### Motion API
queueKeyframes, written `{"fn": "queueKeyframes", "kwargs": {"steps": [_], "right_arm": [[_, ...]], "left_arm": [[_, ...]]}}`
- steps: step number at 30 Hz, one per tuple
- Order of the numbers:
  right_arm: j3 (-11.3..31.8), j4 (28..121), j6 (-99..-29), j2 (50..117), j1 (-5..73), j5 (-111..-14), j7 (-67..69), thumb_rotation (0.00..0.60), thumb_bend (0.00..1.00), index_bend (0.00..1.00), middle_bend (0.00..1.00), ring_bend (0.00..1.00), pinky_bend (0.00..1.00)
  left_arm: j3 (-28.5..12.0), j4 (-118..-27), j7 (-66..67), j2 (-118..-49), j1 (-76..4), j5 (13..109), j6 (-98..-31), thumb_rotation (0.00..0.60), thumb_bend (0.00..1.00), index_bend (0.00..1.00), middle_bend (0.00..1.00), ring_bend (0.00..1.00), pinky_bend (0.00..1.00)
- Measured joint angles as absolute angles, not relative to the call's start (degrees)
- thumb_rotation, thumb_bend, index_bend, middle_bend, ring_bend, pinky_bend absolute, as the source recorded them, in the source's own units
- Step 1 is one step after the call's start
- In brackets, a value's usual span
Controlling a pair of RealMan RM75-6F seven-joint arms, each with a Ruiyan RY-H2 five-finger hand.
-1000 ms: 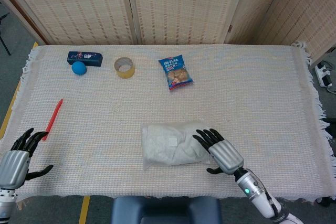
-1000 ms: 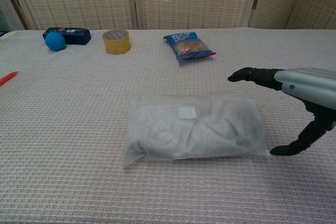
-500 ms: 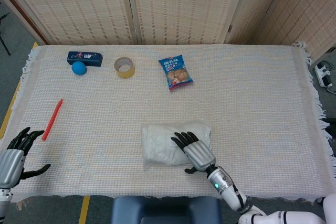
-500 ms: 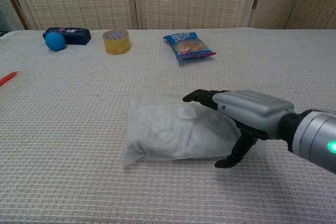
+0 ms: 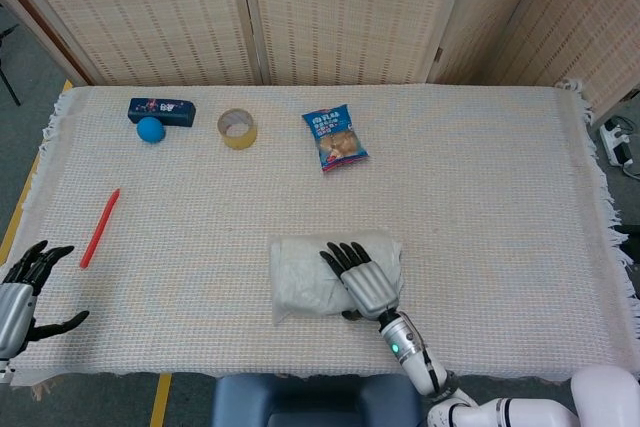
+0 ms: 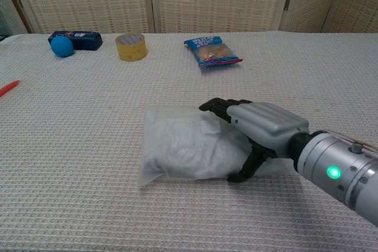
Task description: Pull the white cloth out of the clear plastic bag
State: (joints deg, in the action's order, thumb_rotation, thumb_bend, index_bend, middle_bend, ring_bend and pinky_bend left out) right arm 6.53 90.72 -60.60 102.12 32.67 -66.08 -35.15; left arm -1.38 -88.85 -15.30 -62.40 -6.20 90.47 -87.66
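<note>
Right hand [image 5: 362, 278] lies palm down on top of the bag [image 5: 318, 275], dark fingers [image 6: 215, 107] stretched flat over its right half and the thumb hooked down the near edge; it presses on the plastic rather than gripping it, fingers apart, with nothing pinched between them. A green light glows on the wrist behind it. Near the front edge of the tabletop [image 5: 480, 177], the clear bag lies flat, with the white cloth [image 6: 177, 146] folded inside it. A small pale square label shows on the bag's top by the fingertips, with no writing that can be read. Left hand [image 5: 22, 287] hangs at the tabletop's front left corner, fingers spread and holding nothing. Just beyond it lies a red pen [image 5: 100, 227]. Further back, near the screen, stand a roll of tape [image 5: 237, 128] and a blue snack packet [image 5: 335, 137] whose white lettering is too small to read. At the far left sits a blue ball [image 5: 150, 129], touching a dark blue box [image 5: 162, 108] with unreadable print.
</note>
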Motion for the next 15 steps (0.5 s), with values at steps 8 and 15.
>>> {"fn": "queueKeyframes", "kwargs": {"steps": [8, 15], "right_arm": [[8.4, 84.9, -61.0, 106.2, 34.1, -65.8, -33.6, 0.600, 0.06, 0.00, 0.00, 0.00, 0.00], [11.8, 80.4, -60.0, 108.7, 36.8, -64.4, -33.1, 0.600, 0.06, 0.00, 0.00, 0.00, 0.00]], "left_arm": [[-1.5, -88.6, -16.0, -62.2, -6.2, 90.0, -87.3, 0.600, 0.13, 0.19, 0.24, 0.10, 0.21], [-1.7, -88.3, -16.1, -62.3, -6.4, 89.5, -86.8, 0.600, 0.13, 0.19, 0.24, 0.10, 0.21]]}}
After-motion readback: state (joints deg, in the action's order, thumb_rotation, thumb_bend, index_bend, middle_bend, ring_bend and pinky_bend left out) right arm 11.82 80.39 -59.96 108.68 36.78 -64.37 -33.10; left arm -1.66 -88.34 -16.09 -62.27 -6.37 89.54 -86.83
